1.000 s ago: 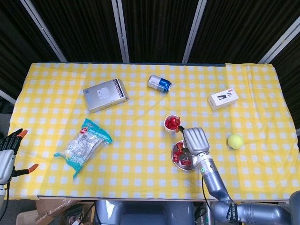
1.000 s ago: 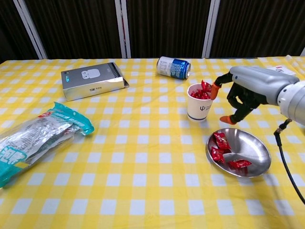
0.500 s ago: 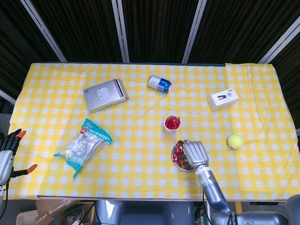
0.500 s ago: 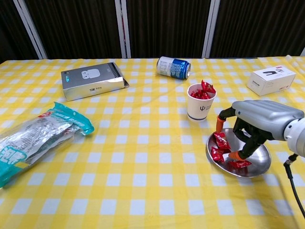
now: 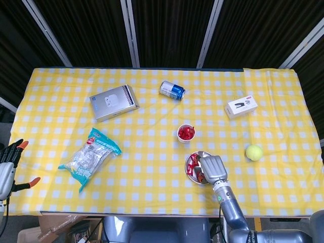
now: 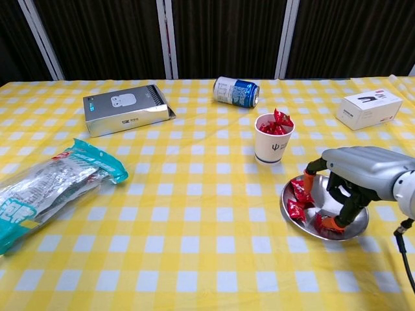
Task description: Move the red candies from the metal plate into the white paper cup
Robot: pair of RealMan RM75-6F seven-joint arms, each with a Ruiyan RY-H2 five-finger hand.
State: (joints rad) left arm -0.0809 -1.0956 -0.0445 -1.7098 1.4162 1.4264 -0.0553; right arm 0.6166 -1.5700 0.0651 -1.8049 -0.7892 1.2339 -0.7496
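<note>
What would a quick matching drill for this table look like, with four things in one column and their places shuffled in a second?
Things:
1. soda can
2. white paper cup
3. snack bag
4. robot hand, right

Places:
A. over the metal plate
B. lying on its side at the far middle
C. upright, heaped with red candies
D. flat at the near left

Pairs: 1-B, 2-C, 3-D, 4-A
</note>
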